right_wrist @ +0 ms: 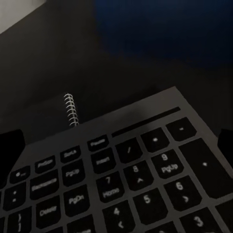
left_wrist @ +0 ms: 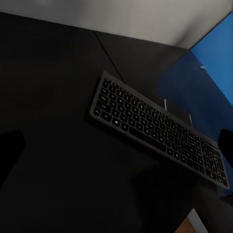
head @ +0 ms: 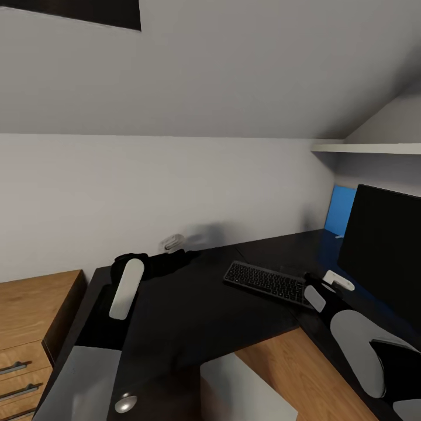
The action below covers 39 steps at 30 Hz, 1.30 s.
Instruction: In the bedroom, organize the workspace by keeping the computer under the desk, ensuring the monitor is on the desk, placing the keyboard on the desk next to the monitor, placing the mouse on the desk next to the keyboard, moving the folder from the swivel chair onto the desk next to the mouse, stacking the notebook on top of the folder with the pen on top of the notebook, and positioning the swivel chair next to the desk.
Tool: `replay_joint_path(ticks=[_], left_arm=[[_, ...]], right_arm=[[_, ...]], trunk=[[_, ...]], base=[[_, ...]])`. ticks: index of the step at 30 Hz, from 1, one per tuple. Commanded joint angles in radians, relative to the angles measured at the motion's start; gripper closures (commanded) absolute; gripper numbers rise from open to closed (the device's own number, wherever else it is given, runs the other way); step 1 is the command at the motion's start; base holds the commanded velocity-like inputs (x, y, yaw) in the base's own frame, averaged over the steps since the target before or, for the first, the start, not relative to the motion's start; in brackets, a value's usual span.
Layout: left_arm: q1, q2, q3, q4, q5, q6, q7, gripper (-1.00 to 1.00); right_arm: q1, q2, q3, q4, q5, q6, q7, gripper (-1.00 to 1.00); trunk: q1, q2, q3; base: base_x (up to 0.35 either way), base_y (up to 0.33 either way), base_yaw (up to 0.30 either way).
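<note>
The black keyboard (head: 266,282) lies flat on the black desk (head: 193,304), just left of the monitor (head: 383,257), which stands at the right. A bright blue flat surface, apparently the folder (head: 341,216), shows behind the monitor. The light-grey computer (head: 245,386) stands under the desk. My left gripper (left_wrist: 116,145) hovers open above the desk, left of the keyboard (left_wrist: 155,128). My right gripper (right_wrist: 116,141) is open over the keyboard's number-pad end (right_wrist: 131,184), nothing between its fingers. A spiral binding, likely the notebook (right_wrist: 71,110), lies just beyond the keyboard.
A wooden chest (head: 29,327) with bar handles stands left of the desk. The desk's drawer knob (head: 126,403) shows at the front. A white shelf (head: 368,149) hangs above the monitor, under the sloped ceiling. The wall runs close behind the desk.
</note>
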<state>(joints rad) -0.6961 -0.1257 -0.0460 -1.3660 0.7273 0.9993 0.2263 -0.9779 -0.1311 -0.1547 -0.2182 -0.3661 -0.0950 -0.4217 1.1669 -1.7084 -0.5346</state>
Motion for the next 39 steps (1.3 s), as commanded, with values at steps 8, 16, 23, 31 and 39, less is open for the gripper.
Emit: replay_joint_path(ticks=[8,16,23,31,39], left_arm=[[0.0,0.0,0.0,-0.001,0.011,0.002,0.01,-1.0],[0.0,0.0,0.0,-0.001,0.011,0.004,0.01,-1.0],[-0.001,0.0,0.0,-0.001,0.013,0.007,0.009,-1.0],[0.0,-0.001,0.0,-0.002,0.011,0.007,0.009,-1.0],[-0.001,-0.001,0.001,-0.002,0.011,0.007,0.01,-1.0]], right_arm=[[-0.001,0.001,0.002,0.0,-0.011,-0.009,0.0,-1.0],[-0.001,0.001,0.002,0.0,-0.011,-0.009,0.0,-1.0],[-0.001,0.0,0.001,0.0,-0.011,-0.009,0.0,-1.0],[-0.001,0.001,0.003,0.0,-0.01,-0.009,0.001,-1.0],[-0.001,0.0,0.002,0.0,-0.01,-0.009,0.001,-1.0]], trunk=[[0.0,-0.001,-0.001],[0.0,-0.001,0.001],[0.0,-0.001,0.001],[0.0,-0.001,0.001],[0.0,-0.001,0.001]], base=[[0.0,0.0,-0.004],[0.0,0.0,-0.093],[0.0,0.0,-0.024],[0.0,0.0,-0.001],[0.0,0.0,0.0]])
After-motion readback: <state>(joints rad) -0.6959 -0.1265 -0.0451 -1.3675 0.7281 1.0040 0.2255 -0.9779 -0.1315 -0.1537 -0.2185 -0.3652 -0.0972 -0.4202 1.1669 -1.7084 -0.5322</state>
